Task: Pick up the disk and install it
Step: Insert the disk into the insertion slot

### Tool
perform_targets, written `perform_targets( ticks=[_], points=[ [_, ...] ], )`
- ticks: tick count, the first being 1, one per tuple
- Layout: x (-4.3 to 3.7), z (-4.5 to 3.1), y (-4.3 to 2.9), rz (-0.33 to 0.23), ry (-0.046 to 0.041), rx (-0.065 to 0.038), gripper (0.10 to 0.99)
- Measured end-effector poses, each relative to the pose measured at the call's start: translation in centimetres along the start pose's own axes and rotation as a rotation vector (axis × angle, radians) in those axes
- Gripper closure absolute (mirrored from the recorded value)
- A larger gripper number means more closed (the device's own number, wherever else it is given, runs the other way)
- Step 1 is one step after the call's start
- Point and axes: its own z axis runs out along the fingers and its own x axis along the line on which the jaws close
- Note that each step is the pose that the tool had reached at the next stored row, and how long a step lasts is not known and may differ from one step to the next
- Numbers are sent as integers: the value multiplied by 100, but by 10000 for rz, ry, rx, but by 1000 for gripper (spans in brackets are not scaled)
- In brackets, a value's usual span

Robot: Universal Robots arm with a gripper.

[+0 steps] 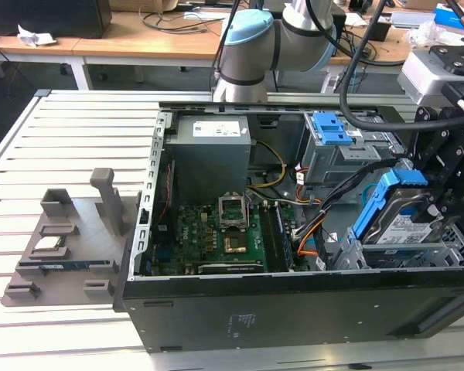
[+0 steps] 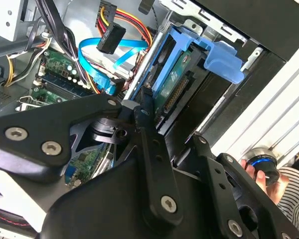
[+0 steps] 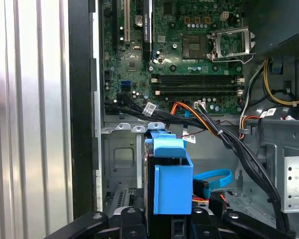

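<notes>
Grey cylindrical arm joint [image 1: 247,58] with a pale blue cap, joined to a silver tube segment. Thick black cables [image 1: 356,69] looped beside it down toward the wrist. Pale grey box-shaped wrist module [image 1: 433,77] above black linkage. Matte black gripper [image 1: 448,182], built of flat angular links. In the second wrist view, broad black link plates [image 2: 55,129] with rounded corners, fixed by silver screws [image 2: 51,147] set in recesses; a narrow black bar [image 2: 152,154] crossing between them, one screw near its end.
</notes>
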Motion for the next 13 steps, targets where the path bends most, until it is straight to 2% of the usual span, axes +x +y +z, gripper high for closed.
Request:
perform_targets(
  ticks=[2, 3, 8, 9, 10, 11, 12, 13],
  points=[
    [0, 0, 0, -1, 1, 0, 722],
    [0, 1, 0, -1, -2, -1, 659],
    [0, 0, 0, -1, 2, -1, 671],
    [0, 0, 0, 0, 2, 0, 737],
    [0, 0, 0, 0, 3, -1, 737],
    [0, 0, 0, 0, 4, 0, 800],
    [0, 0, 0, 0, 5, 0, 980],
    [0, 0, 0, 0, 6, 0, 980]
  ],
)
